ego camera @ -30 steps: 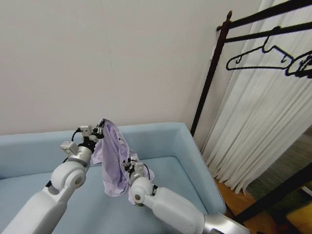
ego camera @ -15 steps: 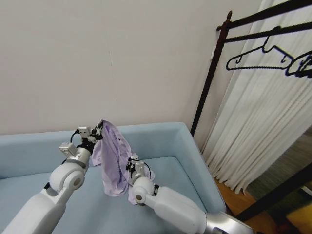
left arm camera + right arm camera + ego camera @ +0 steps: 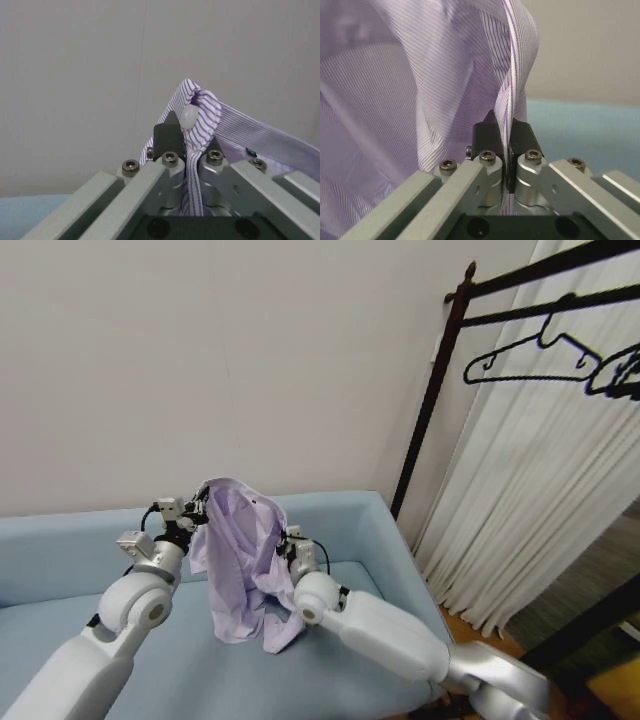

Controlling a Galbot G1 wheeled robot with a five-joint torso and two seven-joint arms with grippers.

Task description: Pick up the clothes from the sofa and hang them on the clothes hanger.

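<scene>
Lilac striped fabric shirt drapes from both my pincers, above the pale blue sofa. Left pincer held high, forearm angled up, clamped on the buttoned edge. Right pincer just beside and lower, elbow bent, pinching a fold tight.

A purple striped shirt is held up over the light blue sofa, bunched and hanging down. A black clothes hanger is hung on the dark rail, well apart.

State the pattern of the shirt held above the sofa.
The shirt has fine purple-and-white stripes, clearest in the right wrist view.
</scene>
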